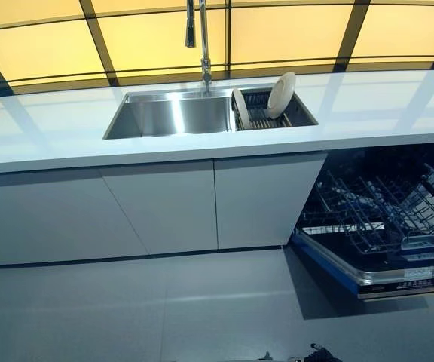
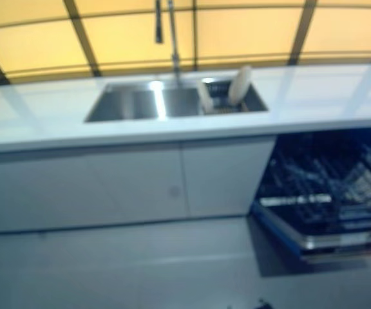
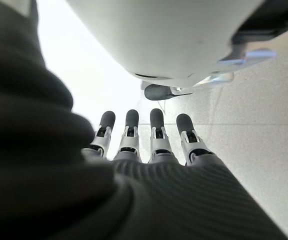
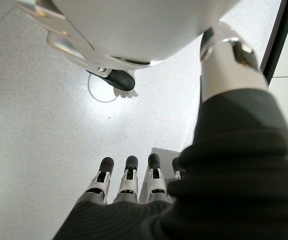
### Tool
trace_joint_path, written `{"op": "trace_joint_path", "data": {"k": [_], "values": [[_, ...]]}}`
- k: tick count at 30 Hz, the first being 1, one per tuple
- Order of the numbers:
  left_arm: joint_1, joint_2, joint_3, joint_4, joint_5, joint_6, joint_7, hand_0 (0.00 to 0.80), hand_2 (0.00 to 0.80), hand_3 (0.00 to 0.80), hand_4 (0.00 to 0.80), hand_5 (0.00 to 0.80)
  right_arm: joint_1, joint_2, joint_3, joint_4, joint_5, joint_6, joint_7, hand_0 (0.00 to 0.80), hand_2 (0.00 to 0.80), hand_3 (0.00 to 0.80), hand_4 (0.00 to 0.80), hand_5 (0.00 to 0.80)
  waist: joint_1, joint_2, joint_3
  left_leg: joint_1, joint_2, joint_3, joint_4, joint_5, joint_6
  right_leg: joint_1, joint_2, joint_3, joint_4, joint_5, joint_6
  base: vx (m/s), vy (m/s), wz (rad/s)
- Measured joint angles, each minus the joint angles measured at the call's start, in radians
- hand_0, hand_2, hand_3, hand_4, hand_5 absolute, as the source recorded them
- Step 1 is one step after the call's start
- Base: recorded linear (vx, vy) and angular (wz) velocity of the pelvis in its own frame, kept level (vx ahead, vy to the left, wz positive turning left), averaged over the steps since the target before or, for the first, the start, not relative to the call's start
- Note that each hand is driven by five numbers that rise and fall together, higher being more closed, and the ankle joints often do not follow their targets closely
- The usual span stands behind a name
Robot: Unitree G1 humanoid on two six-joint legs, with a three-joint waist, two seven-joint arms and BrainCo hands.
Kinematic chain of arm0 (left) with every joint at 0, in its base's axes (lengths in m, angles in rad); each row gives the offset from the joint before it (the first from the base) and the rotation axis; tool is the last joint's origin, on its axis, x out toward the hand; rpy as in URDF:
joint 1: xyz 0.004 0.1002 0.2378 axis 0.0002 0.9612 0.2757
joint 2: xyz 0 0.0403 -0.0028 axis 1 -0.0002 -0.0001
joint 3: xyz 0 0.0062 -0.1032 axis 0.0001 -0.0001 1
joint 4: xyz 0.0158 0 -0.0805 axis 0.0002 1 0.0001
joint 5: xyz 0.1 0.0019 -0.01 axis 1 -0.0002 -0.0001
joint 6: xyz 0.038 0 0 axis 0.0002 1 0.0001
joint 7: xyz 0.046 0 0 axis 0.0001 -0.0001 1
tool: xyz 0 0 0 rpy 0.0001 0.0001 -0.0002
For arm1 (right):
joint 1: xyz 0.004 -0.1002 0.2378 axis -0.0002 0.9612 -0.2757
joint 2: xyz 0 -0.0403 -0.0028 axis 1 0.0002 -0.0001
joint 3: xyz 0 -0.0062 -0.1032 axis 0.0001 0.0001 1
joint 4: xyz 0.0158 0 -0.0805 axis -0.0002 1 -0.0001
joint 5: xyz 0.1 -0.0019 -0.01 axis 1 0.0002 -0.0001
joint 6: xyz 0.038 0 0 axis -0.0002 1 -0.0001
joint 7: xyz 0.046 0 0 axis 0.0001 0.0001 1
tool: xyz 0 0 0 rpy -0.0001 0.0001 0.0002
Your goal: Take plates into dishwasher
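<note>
So nothing is loaded yet, as far as I can judge: the whole job is still ahead.

Countertop: one long white run, with one steel sink set in it and one faucet above. One dish rack sits in the sink's right part.

Dishwasher: one, lower right below the counter, door down, wire rack pulled out. I see no plates in it, though parts of the rack are hard to read.

Plates: two, both in the dish rack. Upright plate leans at the right, second plate stands on edge at the rack's left end. Both well apart from the dishwasher.

Hands: two, both low over the floor, far from the counter. Left hand has fingers straight, side by side, holding nothing. Right hand the same, empty.

Left to do: reach the rack, grip one plate, carry it right and down, slot it, repeat.
</note>
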Motion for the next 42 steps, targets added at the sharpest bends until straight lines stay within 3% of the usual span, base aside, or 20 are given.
{"op": "trace_joint_path", "data": {"k": [3, 4, 6, 7, 9, 10, 11, 12, 13, 15, 17, 18, 20, 21, 22, 24, 29, 38, 41, 42], "values": [[-0.009, 0.001, 0.005, 0.012, -0.008, 0.001, 0.037, 0.0, 0.0, 0.0, 0.0, 0.0, -0.019, -0.001, -0.005, 0.008, 0.016, 0.015, 0.0, 0.0, 0.0, 0.0, 0.0, 0.0, 0.0, -0.005, 0.033, -0.043, 0.025, 0.006, 0.109, -0.051, -0.012, -0.025, 0.013, 0.015, 0.046, -0.024, -0.021, -0.011, -0.151, -0.16], [-0.013, 0.003, 0.023, 0.02, -0.021, 0.0, 0.047, 0.0, 0.0, 0.0, 0.0, 0.0, -0.028, 0.0, -0.006, 0.015, 0.015, 0.017, -0.001, 0.0, 0.0, 0.0, 0.0, 0.0, 0.006, -0.005, 0.045, -0.075, 0.034, 0.0, 0.176, -0.07, -0.037, -0.064, 0.023, 0.014, 0.115, -0.056, -0.034, 0.082, -0.067, -0.29], [-0.042, 0.02, 0.077, 0.029, -0.058, -0.012, 0.063, 0.0, 0.0, 0.0, 0.0, 0.0, -0.081, 0.016, -0.002, 0.045, 0.008, 0.026, 0.0, 0.0, 0.0, 0.0, 0.0, 0.0, 0.015, -0.065, 0.09, -0.192, 0.013, -0.074, 0.429, -0.051, -0.062, -0.108, -0.006, 0.068, 0.199, -0.094, -0.053, 0.178, 0.029, -0.54], [-0.048, 0.027, 0.086, 0.03, -0.068, -0.015, 0.071, 0.0, 0.0, 0.0, 0.0, 0.0, -0.098, 0.012, 0.005, 0.07, -0.002, 0.031, 0.001, 0.0, 0.0, 0.0, 0.0, 0.0, 0.049, -0.079, 0.106, -0.268, -0.015, -0.107, 0.547, -0.018, -0.065, -0.106, -0.022, 0.118, 0.19, -0.086, -0.065, 0.24, 0.088, -0.88], [-0.038, 0.015, 0.092, 0.032, -0.082, -0.017, 0.078, 0.0, 0.0, 0.0, 0.0, 0.0, -0.111, -0.004, 0.015, 0.099, -0.022, 0.031, 0.003, 0.0, 0.0, 0.0, 0.0, 0.0, 0.065, -0.083, 0.111, -0.289, -0.05, -0.103, 0.473, -0.017, -0.062, -0.083, -0.042, 0.133, 0.125, -0.08, -0.073, 0.303, 0.085, -0.66], [-0.042, -0.011, 0.093, 0.055, -0.092, -0.022, 0.084, 0.0, 0.0, 0.0, 0.0, 0.0, -0.111, -0.032, 0.015, 0.128, -0.032, 0.031, 0.011, 0.0, 0.0, 0.0, 0.0, 0.0, 0.062, -0.042, 0.121, -0.299, -0.086, -0.109, 0.337, -0.01, -0.056, -0.038, -0.022, 0.149, 0.026, -0.085, -0.064, 0.445, 0.115, -0.56], [-0.043, -0.037, 0.097, 0.072, -0.104, -0.025, 0.085, 0.0, 0.0, 0.0, 0.0, 0.0, -0.131, -0.062, 0.011, 0.157, -0.035, 0.033, 0.021, 0.0, 0.0, 0.0, 0.0, 0.0, 0.085, 0.059, 0.137, -0.304, -0.027, -0.128, 0.21, -0.013, -0.075, -0.073, 0.059, 0.132, 0.167, -0.104, -0.093, 0.546, 0.155, -0.64], [-0.025, -0.02, 0.109, 0.071, -0.11, -0.026, 0.081, 0.0, 0.0, 0.0, 0.0, 0.0, -0.123, -0.056, 0.008, 0.155, -0.035, 0.035, 0.022, 0.0, 0.0, 0.0, 0.0, 0.0, 0.098, 0.065, 0.154, -0.308, -0.014, -0.145, 0.162, 0.034, -0.068, -0.059, 0.083, 0.126, 0.292, -0.199, -0.096, 0.444, 0.18, -0.75], [-0.024, -0.012, 0.12, 0.08, -0.112, -0.031, 0.087, 0.0, 0.0, 0.0, 0.0, 0.0, -0.117, -0.035, -0.001, 0.148, -0.036, 0.031, 0.014, 0.0, 0.0, 0.0, 0.0, 0.0, 0.114, 0.058, 0.178, -0.292, 0.006, -0.138, 0.166, 0.095, -0.063, -0.04, 0.091, 0.15, 0.283, -0.219, -0.105, 0.36, 0.193, -0.61], [0.001, -0.008, 0.122, 0.103, -0.112, -0.027, 0.083, 0.0, 0.0, 0.0, 0.0, 0.0, -0.106, -0.024, -0.007, 0.138, -0.036, 0.021, 0.012, 0.0, 0.0, 0.0, 0.0, 0.0, 0.137, 0.008, 0.169, -0.32, -0.001, -0.097, 0.152, 0.098, -0.066, -0.045, 0.059, 0.154, 0.259, -0.221, -0.111, 0.316, 0.226, -0.48], [0.0, -0.03, 0.139, 0.112, -0.123, -0.025, 0.088, 0.0, 0.0, 0.0, 0.0, 0.0, -0.094, -0.021, -0.015, 0.144, -0.042, 0.021, 0.011, 0.0, 0.0, 0.0, 0.0, 0.0, 0.138, -0.013, 0.175, -0.319, -0.002, -0.051, 0.137, 0.102, -0.054, 0.015, 0.027, 0.152, 0.199, -0.219, -0.109, 0.345, 0.203, -0.05], [0.001, -0.028, 0.153, 0.118, -0.126, -0.024, 0.091, 0.0, 0.0, 0.0, 0.0, 0.0, -0.084, -0.018, -0.03, 0.144, -0.045, 0.021, 0.01, 0.0, 0.0, 0.0, 0.0, 0.0, 0.137, -0.019, 0.17, -0.312, -0.001, -0.021, 0.116, 0.115, -0.035, 0.05, 0.016, 0.149, 0.168, -0.217, -0.104, 0.329, 0.145, 0.19], [0.002, -0.028, 0.154, 0.114, -0.117, -0.035, 0.092, 0.0, 0.0, 0.0, 0.0, 0.0, -0.067, -0.014, -0.035, 0.144, -0.044, 0.021, 0.007, 0.0, 0.0, 0.0, 0.0, 0.0, 0.138, -0.005, 0.156, -0.292, 0.004, -0.009, 0.106, 0.134, -0.016, 0.119, 0.001, 0.132, 0.133, -0.245, -0.055, 0.313, 0.133, 0.16], [0.003, -0.019, 0.154, 0.106, -0.108, -0.044, 0.093, 0.0, 0.0, 0.0, 0.0, 0.0, -0.066, 0.005, -0.035, 0.143, -0.049, 0.021, 0.001, 0.0, 0.0, 0.0, 0.0, 0.0, 0.144, -0.028, 0.149, -0.266, -0.026, 0.017, 0.126, 0.155, 0.052, 0.153, -0.037, 0.136, 0.128, -0.264, -0.027, 0.268, 0.131, -0.09], [0.017, -0.001, 0.154, 0.091, -0.095, -0.052, 0.092, 0.0, 0.0, 0.0, 0.0, 0.0, -0.06, 0.025, -0.032, 0.144, -0.057, 0.02, 0.005, 0.0, 0.0, 0.0, 0.0, 0.0, 0.152, -0.066, 0.125, -0.257, -0.059, 0.038, 0.122, 0.13, 0.066, 0.162, -0.071, 0.134, 0.125, -0.267, -0.017, 0.166, 0.087, -0.15], [0.007, 0.033, 0.153, 0.065, -0.062, -0.058, 0.085, 0.0, 0.0, 0.0, 0.0, 0.0, -0.08, 0.059, -0.03, 0.136, -0.071, 0.008, 0.012, 0.0, 0.0, 0.0, 0.0, 0.0, 0.157, -0.099, 0.104, -0.236, -0.091, 0.05, 0.122, 0.114, 0.087, 0.18, -0.108, 0.099, 0.136, -0.244, -0.001, 0.173, 0.107, -0.01], [-0.038, 0.052, 0.136, 0.04, -0.004, -0.07, 0.073, 0.0, 0.0, 0.0, 0.0, 0.0, -0.122, 0.076, -0.028, 0.133, -0.074, -0.003, 0.008, 0.0, 0.0, 0.0, 0.0, 0.0, 0.168, -0.105, 0.073, -0.228, -0.11, 0.057, 0.119, 0.074, 0.099, 0.182, -0.123, 0.05, 0.119, -0.184, 0.065, 0.163, 0.097, -0.01], [-0.021, 0.043, 0.097, 0.062, 0.025, -0.085, 0.069, 0.0, 0.0, 0.0, 0.0, 0.0, -0.085, 0.062, -0.021, 0.144, -0.105, 0.007, 0.004, 0.0, 0.0, 0.0, 0.0, 0.0, 0.166, -0.124, -0.006, -0.212, -0.137, 0.022, 0.054, 0.059, 0.096, 0.138, -0.128, 0.032, 0.208, -0.181, 0.069, 0.209, 0.14, 0.1], [-0.026, 0.044, 0.058, 0.066, 0.082, -0.086, 0.052, 0.0, 0.0, 0.0, 0.0, 0.0, -0.083, 0.05, -0.022, 0.141, -0.104, 0.008, -0.011, 0.0, 0.0, 0.0, 0.0, 0.0, 0.161, -0.108, -0.026, -0.21, -0.148, -0.002, 0.027, 0.067, 0.119, 0.078, -0.132, 0.047, 0.33, -0.182, 0.07, 0.286, 0.183, 0.3], [-0.028, 0.047, 0.04, 0.066, 0.113, -0.086, 0.044, 0.0, 0.0, 0.0, 0.0, 0.0, -0.084, 0.042, -0.024, 0.13, -0.104, 0.008, -0.021, 0.0, 0.0, 0.0, 0.0, 0.0, 0.136, -0.085, -0.026, -0.195, -0.146, -0.034, 0.011, 0.08, 0.143, -0.003, -0.13, 0.054, 0.512, -0.166, 0.074, 0.341, 0.11, 0.63]]}}
